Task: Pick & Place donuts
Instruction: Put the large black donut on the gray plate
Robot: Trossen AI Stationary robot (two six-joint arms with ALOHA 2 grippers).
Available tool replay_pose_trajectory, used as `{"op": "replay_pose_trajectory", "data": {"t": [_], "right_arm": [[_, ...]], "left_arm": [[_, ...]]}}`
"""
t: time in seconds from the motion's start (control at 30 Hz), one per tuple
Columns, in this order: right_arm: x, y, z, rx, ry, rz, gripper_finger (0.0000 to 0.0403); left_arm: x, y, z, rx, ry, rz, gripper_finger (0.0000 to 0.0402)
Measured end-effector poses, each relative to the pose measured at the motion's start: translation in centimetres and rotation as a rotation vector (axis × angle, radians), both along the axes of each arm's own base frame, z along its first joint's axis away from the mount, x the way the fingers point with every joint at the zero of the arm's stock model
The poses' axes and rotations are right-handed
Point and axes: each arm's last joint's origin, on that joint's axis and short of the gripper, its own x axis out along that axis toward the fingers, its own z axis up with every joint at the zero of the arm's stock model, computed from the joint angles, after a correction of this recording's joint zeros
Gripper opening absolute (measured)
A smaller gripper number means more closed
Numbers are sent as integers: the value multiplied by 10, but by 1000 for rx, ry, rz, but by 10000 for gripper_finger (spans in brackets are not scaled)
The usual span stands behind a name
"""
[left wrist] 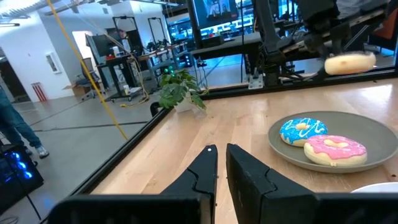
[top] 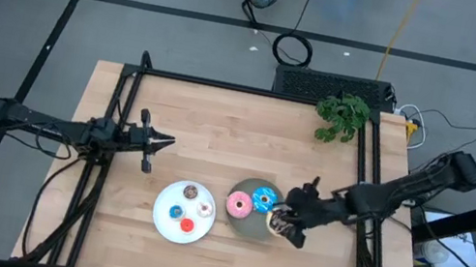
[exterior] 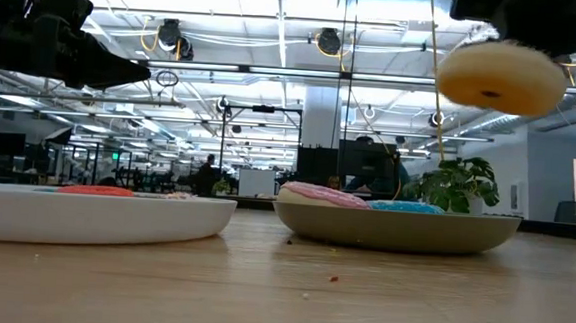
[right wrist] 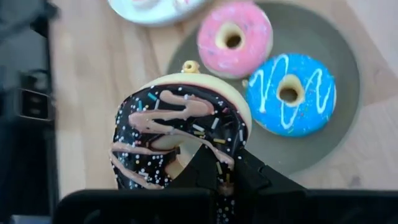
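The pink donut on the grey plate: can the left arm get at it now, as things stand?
Probably yes. The left hand is held slightly open over bare table, and nothing lies between it and the pink donut, which sits uncovered on the grey plate. The right hand, holding the chocolate donut, hovers at the plate's other side.

Surface (top: 247,135): pale wood planks, smooth matt finish, visible grain. Grey plate (right wrist: 311,149): matt, smooth. White plate (exterior: 94,215): smooth, slight sheen. Chocolate donut (right wrist: 180,140): glossy dark icing, pink drizzle, sprinkles, tan matt underside. Pink donut (right wrist: 235,38), blue donut (right wrist: 290,94): satin icing. Right claw (right wrist: 217,177): matt black plastic look.
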Motion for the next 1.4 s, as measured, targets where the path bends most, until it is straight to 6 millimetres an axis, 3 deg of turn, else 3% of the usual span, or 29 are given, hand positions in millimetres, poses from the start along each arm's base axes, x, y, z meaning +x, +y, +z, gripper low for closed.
{"op": "replay_pose_trajectory", "data": {"t": [0.3, 0.5, 1.03, 1.4], "right_arm": [[63, 16, 1, 64, 218, 107, 7], [88, 14, -13, 59, 357, 143, 7], [97, -8, -56, 51, 487, 112, 6], [97, -23, -65, 70, 493, 63, 6]], "left_arm": [[0, 0, 0, -1, 0, 0, 42], [0, 0, 0, -5, -1, 0, 42], [0, 0, 0, -1, 0, -1, 42], [0, 0, 0, -1, -4, -2, 42]]}}
